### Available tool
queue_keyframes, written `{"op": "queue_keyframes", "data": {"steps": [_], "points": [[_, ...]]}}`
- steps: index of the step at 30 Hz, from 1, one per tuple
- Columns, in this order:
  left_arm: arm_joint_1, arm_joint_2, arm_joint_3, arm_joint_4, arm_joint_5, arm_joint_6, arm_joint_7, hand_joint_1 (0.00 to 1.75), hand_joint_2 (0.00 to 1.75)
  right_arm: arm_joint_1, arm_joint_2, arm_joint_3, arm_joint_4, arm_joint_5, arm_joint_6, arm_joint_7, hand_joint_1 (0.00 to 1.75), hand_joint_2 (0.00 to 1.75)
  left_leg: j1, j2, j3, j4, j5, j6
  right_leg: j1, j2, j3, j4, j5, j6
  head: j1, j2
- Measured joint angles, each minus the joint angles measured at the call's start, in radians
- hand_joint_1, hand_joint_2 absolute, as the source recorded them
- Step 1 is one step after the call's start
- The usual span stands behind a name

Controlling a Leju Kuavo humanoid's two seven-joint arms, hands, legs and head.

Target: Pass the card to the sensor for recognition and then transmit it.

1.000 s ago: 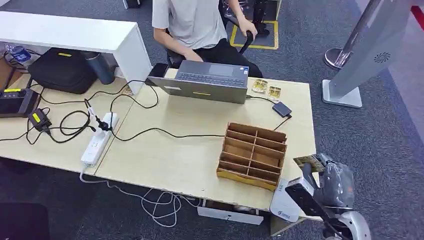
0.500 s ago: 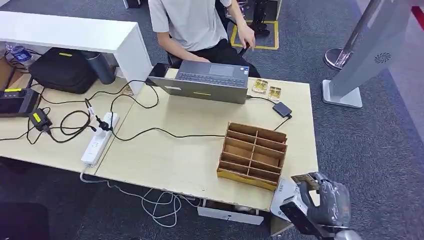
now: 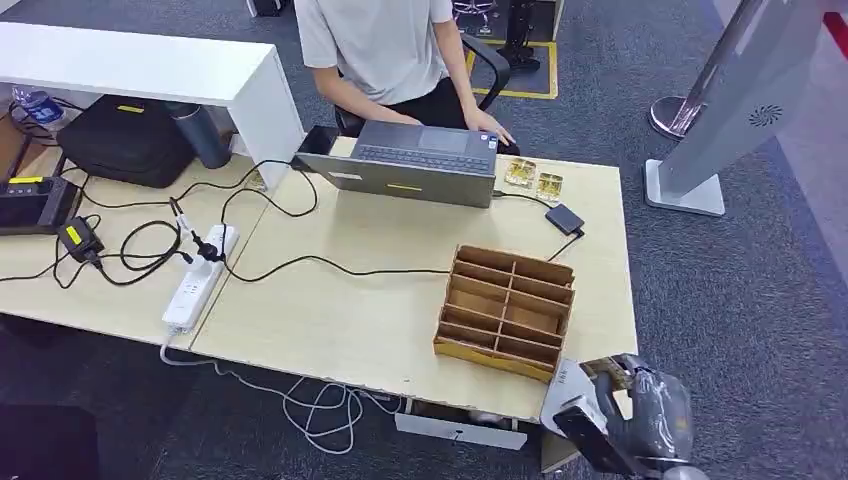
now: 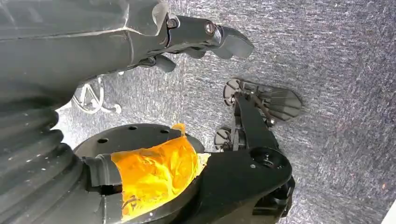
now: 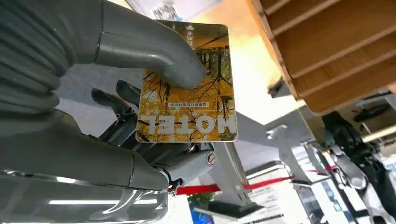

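The table point(image 3: 330, 300) spans the head view, carrying a laptop point(image 3: 410, 160) at about 12 o'clock with a person point(image 3: 385, 45) seated behind it, and a wooden compartment box point(image 3: 505, 310) toward 4 o'clock. Just off the table's near right corner, at about 5 o'clock, lies a white reader point(image 3: 562, 412), which I take to be the sensor.

Over the last second the right hand point(image 3: 640, 415) has sunk from level with the box's right side to a spot lower in the head view, at roughly 5 o'clock, so that it now sits just beside the white reader. The card point(image 5: 187, 84) has travelled with it. In the same second the person's arm has come off the chair and onto the laptop. To my reading the card is being brought in for recognition; whether it already touches the reader cannot be told.

The right arm enters low at the frame's edge, wrist turned so the card stands edge-up in the head view. In the right wrist view the thick grey thumb presses the printed HOTEL face against the darker fingers point(image 5: 116, 100) behind it, a firm pinch on the card.

The left hand point(image 4: 187, 37) hangs over the carpet with its fingers held out nearly straight and nothing in them.
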Motion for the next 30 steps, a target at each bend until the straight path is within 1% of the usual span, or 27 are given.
{"op": "queue_keyframes", "data": {"steps": [6, 10, 18, 24, 28, 30], "points": [[0.0, 0.0, 0.0, 0.0, -0.011, 0.002, 0.001, 0.0, 1.75, 0.0, 0.007, 0.016, 0.071, -0.01, -0.016, 0.006, 1.75, 1.75, 0.0, 0.0, 0.0, 0.0, 0.0, 0.0, 0.0, 0.0, 0.0, 0.0, 0.0, 0.0, 0.0, 0.0], [0.0, -0.001, 0.0, 0.0, -0.019, 0.002, 0.002, 0.0, 1.75, -0.001, 0.018, 0.032, 0.12, -0.039, -0.025, 0.01, 1.75, 1.75, 0.0, 0.0, 0.0, 0.0, 0.0, 0.0, 0.0, 0.0, 0.0, 0.0, 0.0, 0.0, 0.0, 0.0], [-0.002, -0.001, 0.0, 0.0, -0.029, 0.003, 0.002, 0.0, 1.75, -0.014, 0.034, 0.056, 0.161, -0.057, -0.039, 0.01, 1.75, 1.75, 0.0, 0.0, 0.0, 0.0, 0.0, 0.0, 0.0, 0.0, 0.0, 0.0, 0.0, 0.0, 0.0, 0.0], [-0.002, 0.0, 0.0, 0.0, -0.042, 0.002, 0.002, 0.0, 1.75, -0.024, 0.035, 0.058, 0.158, -0.092, -0.03, 0.004, 1.75, 1.75, 0.0, 0.0, 0.0, 0.0, 0.0, 0.0, 0.0, 0.0, 0.001, 0.0, 0.0, 0.0, 0.0, 0.0], [-0.002, 0.001, 0.0, 0.0, -0.058, -0.003, 0.002, 0.0, 1.75, -0.048, 0.035, 0.057, 0.11, -0.092, -0.018, 0.002, 1.75, 1.75, 0.0, 0.0, 0.0, 0.0, 0.0, 0.0, 0.0, 0.0, 0.001, 0.0, 0.0, 0.0, 0.0, 0.0], [-0.002, 0.002, 0.0, 0.0, -0.069, -0.004, 0.002, 0.0, 1.75, -0.088, 0.034, 0.05, 0.067, -0.092, -0.008, -0.003, 1.75, 1.75, 0.0, 0.001, 0.001, 0.0, 0.0, 0.0, 0.0, 0.002, 0.0, 0.0, 0.001, 0.0, 0.0, 0.0]]}}
